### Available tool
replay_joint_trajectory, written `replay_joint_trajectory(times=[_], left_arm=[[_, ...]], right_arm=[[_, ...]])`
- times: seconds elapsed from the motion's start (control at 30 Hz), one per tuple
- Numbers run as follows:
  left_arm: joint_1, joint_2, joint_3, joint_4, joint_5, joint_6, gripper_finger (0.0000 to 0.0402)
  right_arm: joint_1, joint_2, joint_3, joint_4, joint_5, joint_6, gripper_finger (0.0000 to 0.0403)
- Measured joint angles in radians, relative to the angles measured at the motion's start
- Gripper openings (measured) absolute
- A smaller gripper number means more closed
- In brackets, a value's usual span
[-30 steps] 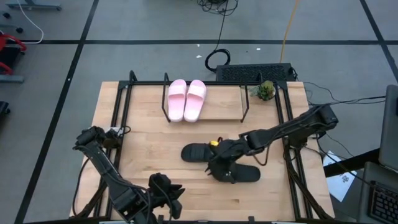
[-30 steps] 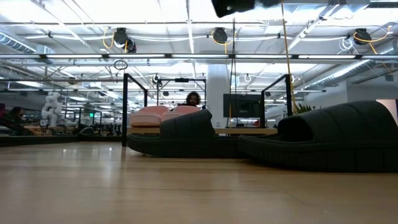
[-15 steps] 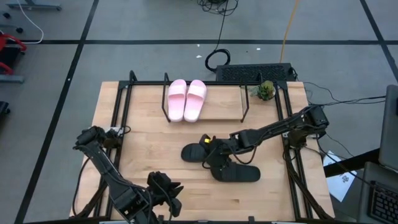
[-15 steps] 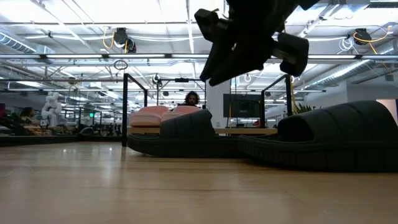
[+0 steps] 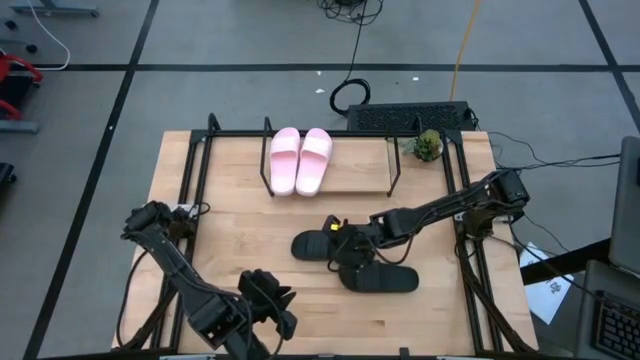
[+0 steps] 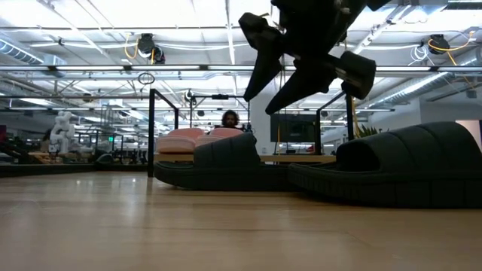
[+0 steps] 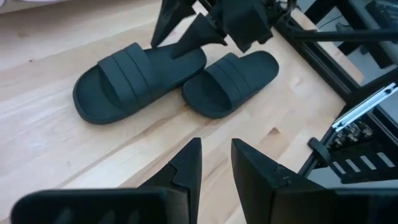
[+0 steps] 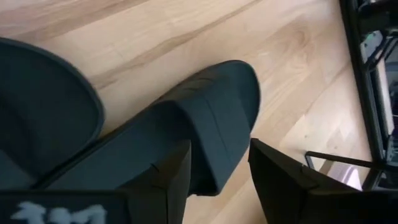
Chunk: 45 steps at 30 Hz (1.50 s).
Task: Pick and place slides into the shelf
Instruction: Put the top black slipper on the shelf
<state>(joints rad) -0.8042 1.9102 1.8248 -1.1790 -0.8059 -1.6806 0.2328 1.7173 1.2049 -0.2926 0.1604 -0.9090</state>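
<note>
Black pair is what's left: both black slides sit loose on the tabletop (image 5: pixel 230 210), side by side. The far black slide (image 5: pixel 382 278) lies right under and just ahead of the right gripper (image 5: pixel 340 247); the near black slide (image 5: pixel 312 244) lies just beside that gripper.

Right gripper hangs above them with fingers partly open and nothing between them. In the right wrist view the strap of one black slide sits just past the fingertips, lined up with the gap, no contact visible. My read: lining up for a grab on a strap, not yet down.

Left gripper (image 5: pixel 268 305) waits at the table's front edge, well apart from the slides, fingers a little apart, empty, looking toward the black pair.

Progress: roughly half. The pink slides (image 5: pixel 300 160) stand together on the board of the shelf (image 5: pixel 360 175), at its end, well beyond the right gripper. The rest of the board beside them is bare wood, so there's room for the black pair.

Remaining: pick each black slide, carry to the shelf, set next to the pink ones.
</note>
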Motion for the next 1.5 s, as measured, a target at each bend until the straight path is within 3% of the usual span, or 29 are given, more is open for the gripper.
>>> replay_joint_trajectory(times=[0.53, 1.07, 1.2, 1.4, 1.5], left_arm=[[0.008, 0.000, 0.000, 0.000, 0.029, -0.003, 0.0086], [0.027, 0.001, 0.000, 0.000, 0.030, 0.000, 0.0086], [0.027, 0.001, 0.000, 0.000, 0.030, -0.001, 0.0086], [0.034, 0.001, 0.000, -0.001, 0.030, 0.000, 0.0086], [0.037, 0.001, 0.000, -0.002, 0.030, 0.001, 0.0086]], right_arm=[[-0.022, 0.000, -0.177, 0.266, 0.071, -0.053, 0.0149], [-0.043, 0.093, -0.186, 0.427, 0.050, -0.050, 0.0146], [-0.043, 0.115, -0.186, 0.442, 0.107, -0.074, 0.0118], [-0.050, 0.102, -0.186, 0.437, 0.185, -0.119, 0.0015], [-0.051, 0.079, -0.187, 0.419, 0.215, -0.135, 0.0010]])
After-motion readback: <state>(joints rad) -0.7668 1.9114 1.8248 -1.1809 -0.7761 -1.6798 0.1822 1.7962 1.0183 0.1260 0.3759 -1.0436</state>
